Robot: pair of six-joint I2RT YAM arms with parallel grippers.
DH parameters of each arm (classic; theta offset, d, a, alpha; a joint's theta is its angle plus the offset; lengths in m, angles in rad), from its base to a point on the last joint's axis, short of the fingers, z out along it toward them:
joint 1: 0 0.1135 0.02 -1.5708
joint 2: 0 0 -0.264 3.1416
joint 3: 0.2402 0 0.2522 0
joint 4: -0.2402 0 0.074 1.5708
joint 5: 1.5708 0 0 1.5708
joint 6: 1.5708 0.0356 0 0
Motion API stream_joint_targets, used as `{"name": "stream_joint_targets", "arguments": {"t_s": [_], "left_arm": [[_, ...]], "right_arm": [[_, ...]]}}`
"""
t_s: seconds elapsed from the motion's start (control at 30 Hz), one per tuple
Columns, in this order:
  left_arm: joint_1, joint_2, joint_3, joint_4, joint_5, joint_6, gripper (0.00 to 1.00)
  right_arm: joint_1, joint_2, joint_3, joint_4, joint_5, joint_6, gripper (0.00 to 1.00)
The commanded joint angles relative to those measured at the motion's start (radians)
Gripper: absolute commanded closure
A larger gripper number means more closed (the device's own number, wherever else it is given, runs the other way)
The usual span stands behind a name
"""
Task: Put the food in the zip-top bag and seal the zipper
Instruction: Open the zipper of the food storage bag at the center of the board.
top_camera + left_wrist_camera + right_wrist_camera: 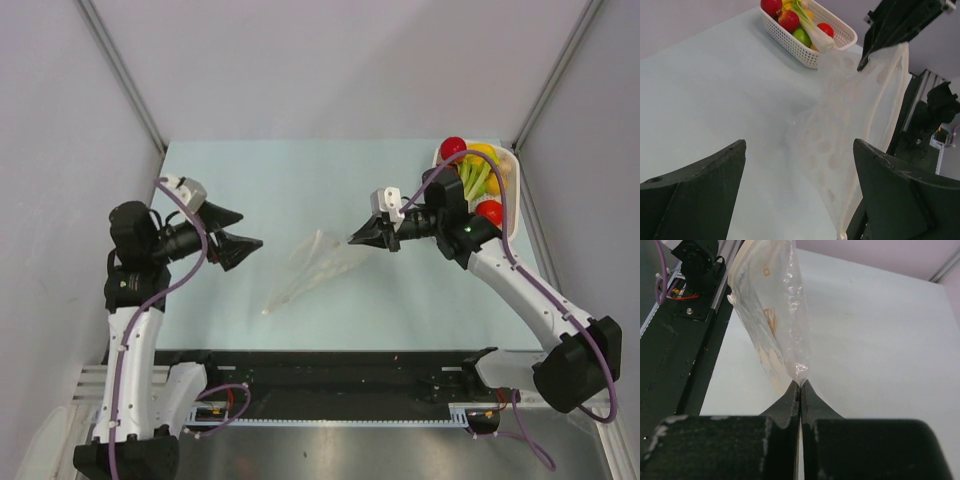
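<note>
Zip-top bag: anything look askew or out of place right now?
The zip-top bag hangs crooked, pinched by one corner in the shut right end effector and slanting toward the table. The food sits in the basket; nothing spilled.

Bright, even, diffuse light; faint soft shadows; all views reasonably sharp.
</note>
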Motion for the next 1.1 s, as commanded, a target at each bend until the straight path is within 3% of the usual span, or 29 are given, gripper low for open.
{"name": "stream_joint_targets", "arguments": {"t_s": [0.0,0.23,0.4,0.6,0.8,1.07], "left_arm": [[-0.073,-0.097,-0.049,-0.089,0.001,0.217,0.08],[-0.16,-0.144,-0.129,-0.146,-0.096,0.346,0.16],[-0.228,-0.105,-0.135,-0.13,-0.145,0.373,0.23],[-0.308,-0.078,-0.146,-0.116,-0.18,0.389,0.26],[-0.325,-0.071,-0.135,-0.142,-0.176,0.397,0.31],[-0.323,-0.099,-0.074,-0.291,-0.194,0.422,0.33]], "right_arm": [[-0.008,-0.037,0.022,0.052,-0.047,-0.034,1.0],[-0.006,-0.04,0.027,0.07,-0.064,-0.003,1.0],[-0.006,-0.031,0.041,0.069,-0.067,0.008,1.0],[0.002,-0.018,0.042,0.092,-0.064,0.026,1.0],[0.002,-0.003,0.045,0.101,-0.062,0.031,1.0],[-0.005,-0.005,0.048,0.081,-0.071,0.02,1.0]]}}
